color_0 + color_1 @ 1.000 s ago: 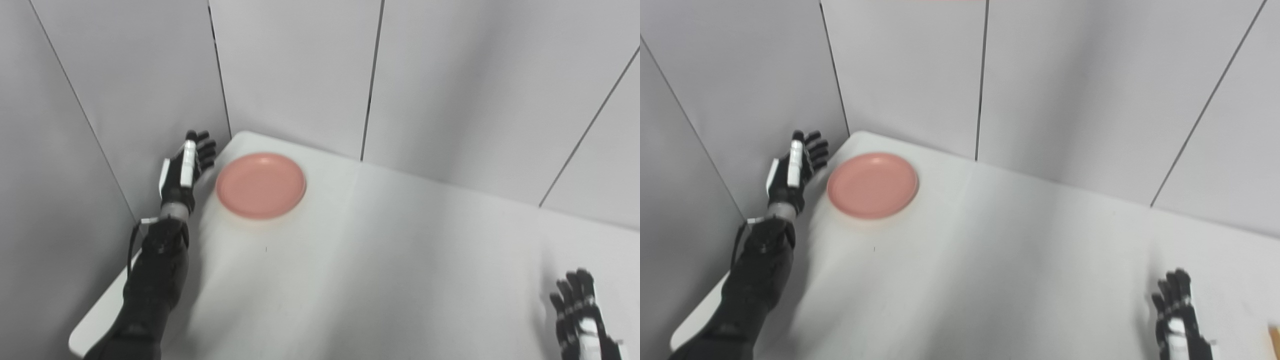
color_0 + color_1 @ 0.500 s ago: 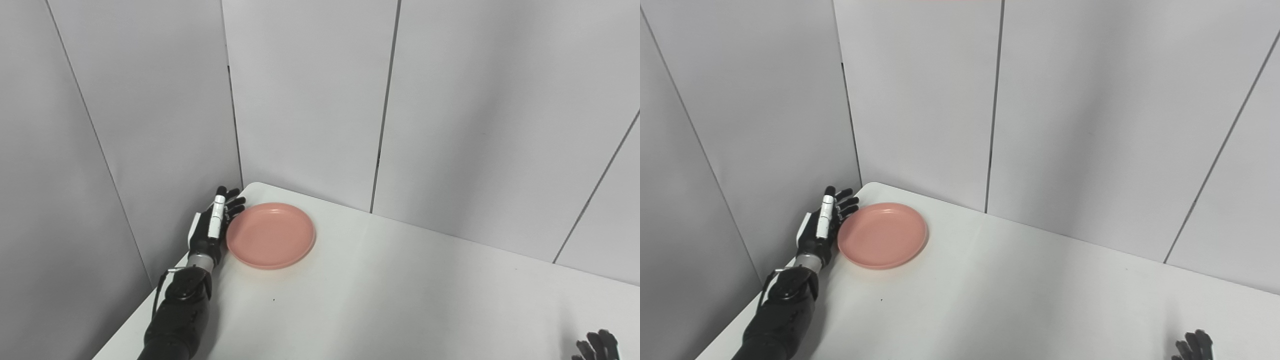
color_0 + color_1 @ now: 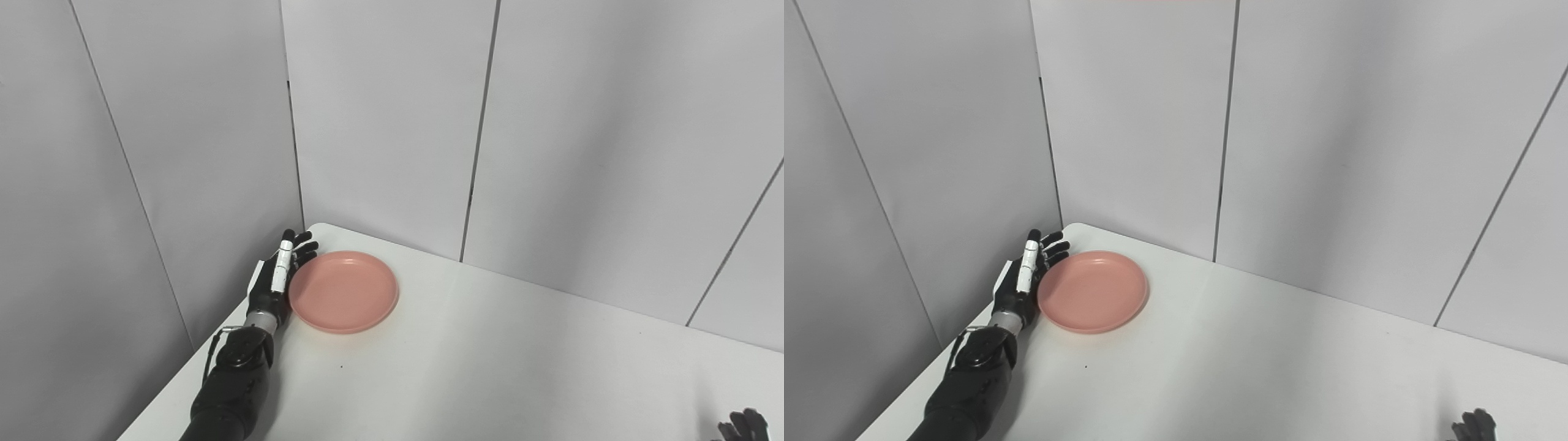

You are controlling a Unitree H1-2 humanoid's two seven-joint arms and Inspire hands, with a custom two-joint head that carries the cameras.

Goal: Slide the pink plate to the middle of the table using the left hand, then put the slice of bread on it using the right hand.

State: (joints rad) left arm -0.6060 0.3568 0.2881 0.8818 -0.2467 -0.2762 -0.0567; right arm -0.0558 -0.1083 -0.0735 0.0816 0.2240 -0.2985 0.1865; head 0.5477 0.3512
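Left eye view showed the left robot hand [image 3: 275,283], fingers apart and empty, set edge-on against the pink plate [image 3: 344,291] at its 9 o'clock, placed to push it off the worktop's [image 3: 490,367] far-left corner (right robot hand [image 3: 744,425] barely visible, state unclear; no bread in view).

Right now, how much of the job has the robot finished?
Nothing is finished yet. The pink plate sits in the table's far left corner, not the middle. In hand: the open left hand rests against the plate's left rim, placed to push it. Left to do: slide the plate to the middle, then put bread on it. No bread shows, and only the right hand's fingertips peek in at the bottom edge.
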